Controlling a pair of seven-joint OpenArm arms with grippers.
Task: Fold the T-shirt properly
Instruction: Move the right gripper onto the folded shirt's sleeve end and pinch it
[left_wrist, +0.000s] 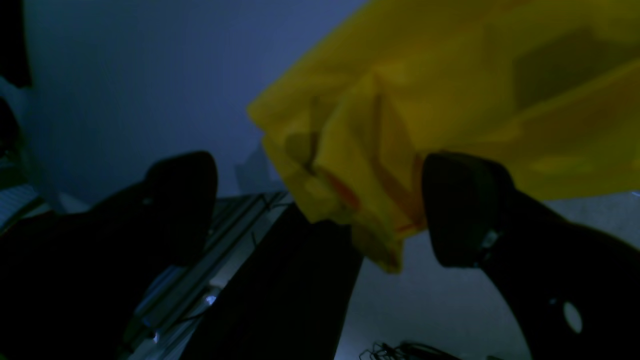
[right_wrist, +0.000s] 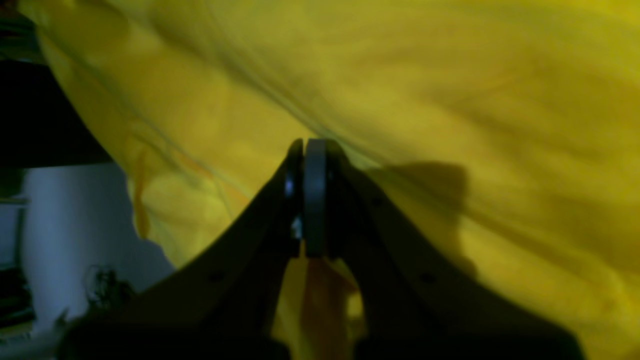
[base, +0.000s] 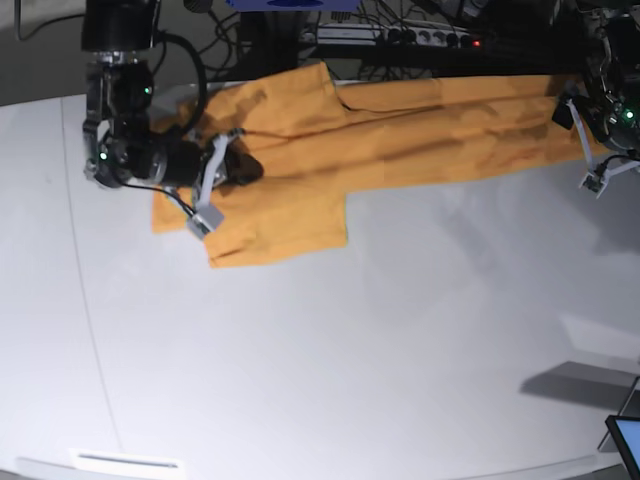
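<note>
A: Orange-yellow T-shirt (base: 330, 140) lies along the far edge of the white counter (base: 330, 380), stretched sideways into a long band, with one sleeve flap hanging toward the near side around the left of the base view.

B: Fold state?

A: Looks partly done at best. Body appears doubled lengthwise into that strip, but it's wrinkled and the sleeve sticks out. My read: sleeve tuck and the crosswise folds are all left.

B: Arms?

A: Right gripper (right_wrist: 307, 150) sits on the sleeve end of the shirt. Fingers (right_wrist: 316, 200) are pressed fully together. A bit of yellow cloth shows below the pads in the right wrist view, so it's likely pinching a fold of the T-shirt, though the contact itself is tight and dark. Left gripper (left_wrist: 320, 210) is at the other end, base view right. Its fingers (left_wrist: 462, 210) stand wide apart, holding nothing. A bunched corner of cloth sits between them, further off, maybe brushing the right-hand one.

B: What can't you see?

A: Lettering and tag: not visible in any view. Both wrist views are dim and soft, so layer count is a guess. Far hem runs against the dark clutter of cables behind the counter, so that edge is hard to trace. Left arm is cut off at the base view's right border.
</note>
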